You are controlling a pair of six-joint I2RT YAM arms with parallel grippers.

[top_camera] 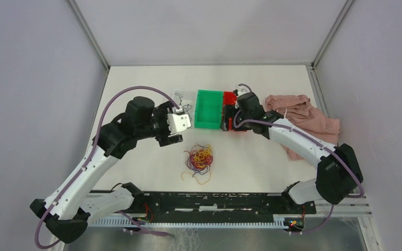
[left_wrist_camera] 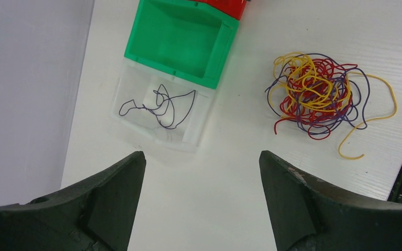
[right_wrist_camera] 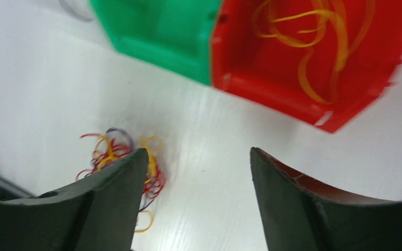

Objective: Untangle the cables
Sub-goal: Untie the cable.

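Both left fingers and right fingers gape wide near thin, looping cables.

The left claw hangs wide open and empty over a white desk. One purple cable lies in a clear bin touching a green bin; a tangle of cables sits apart.

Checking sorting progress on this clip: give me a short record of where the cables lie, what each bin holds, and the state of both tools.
tangle: yellow, red and purple cables, on the table, outside the bins
clear bin: one purple cable
green bin: empty
red bin: loose yellow cables
left tool: open, empty
right tool: open, empty
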